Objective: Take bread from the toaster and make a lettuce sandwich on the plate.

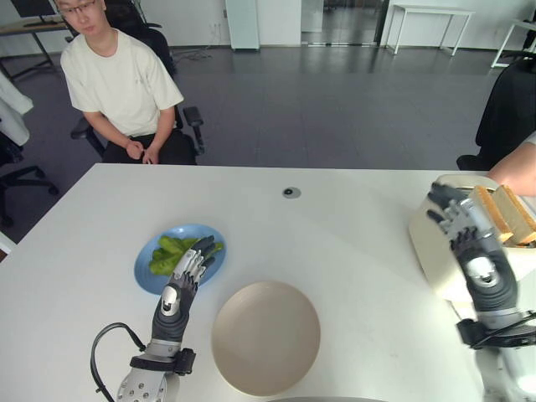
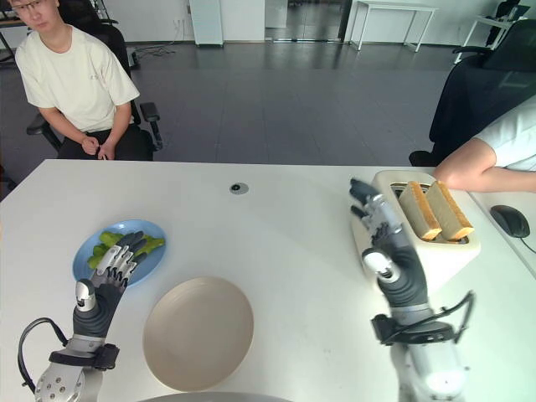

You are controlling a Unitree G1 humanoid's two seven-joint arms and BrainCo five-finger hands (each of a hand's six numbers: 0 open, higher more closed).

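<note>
The left hand [image 1: 186, 275] is dark grey and black, with silver bits on its fingers and a round silver knob on its back. The right hand [image 2: 383, 239] looks the same. Each wrist wears a black band [image 2: 410, 328]. A thin black cable [image 1: 113, 326] loops beside the shiny silver arm [image 1: 146, 387].

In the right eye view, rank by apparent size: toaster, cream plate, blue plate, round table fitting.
1. toaster and cream plate: near alike, not ranked.
2. blue plate.
3. round table fitting.

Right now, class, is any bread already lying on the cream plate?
No: the cream plate is bare, and both bread slices stand upright in the toaster.
</note>
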